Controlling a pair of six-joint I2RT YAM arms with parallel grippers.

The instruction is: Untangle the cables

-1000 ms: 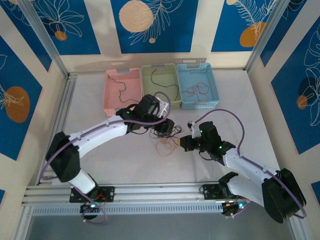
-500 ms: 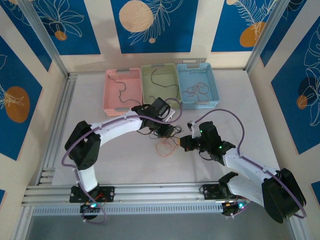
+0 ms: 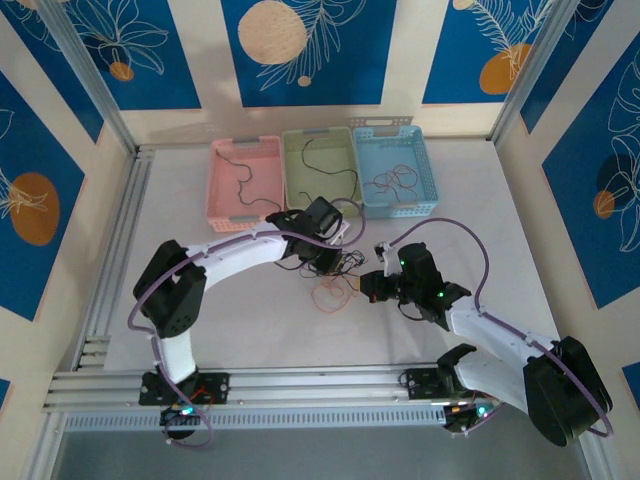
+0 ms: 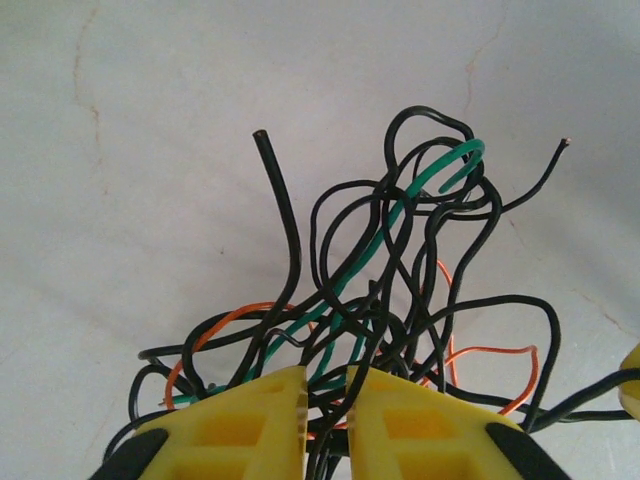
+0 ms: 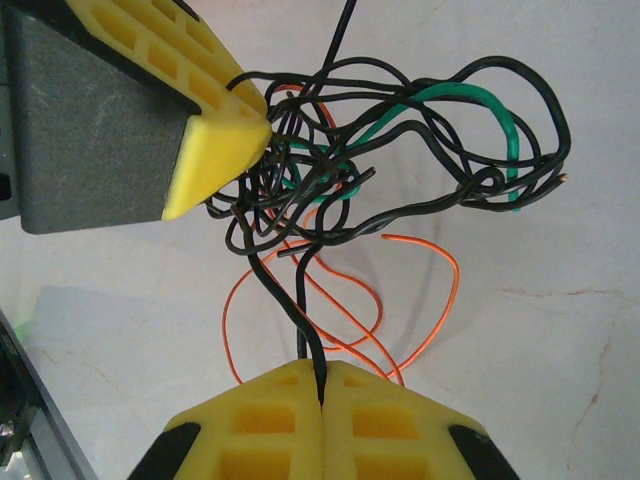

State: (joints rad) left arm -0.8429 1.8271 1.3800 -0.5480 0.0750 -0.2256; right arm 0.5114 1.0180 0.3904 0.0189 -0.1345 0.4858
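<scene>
The left arm has folded back, and the left tool (image 4: 325, 385) is closing on the cables (image 4: 385, 300) at the middle of the counter (image 3: 260, 325). The right tool (image 5: 322, 375) pinches one black strand, so the pulling apart probably begins.

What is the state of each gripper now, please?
Left gripper: closing on the cable tangle.
Right gripper: closed on one black cable.

Right pincer (image 5: 322, 374) clamped on black cable (image 5: 300, 320), tangled cables (image 5: 330, 170) above
</scene>
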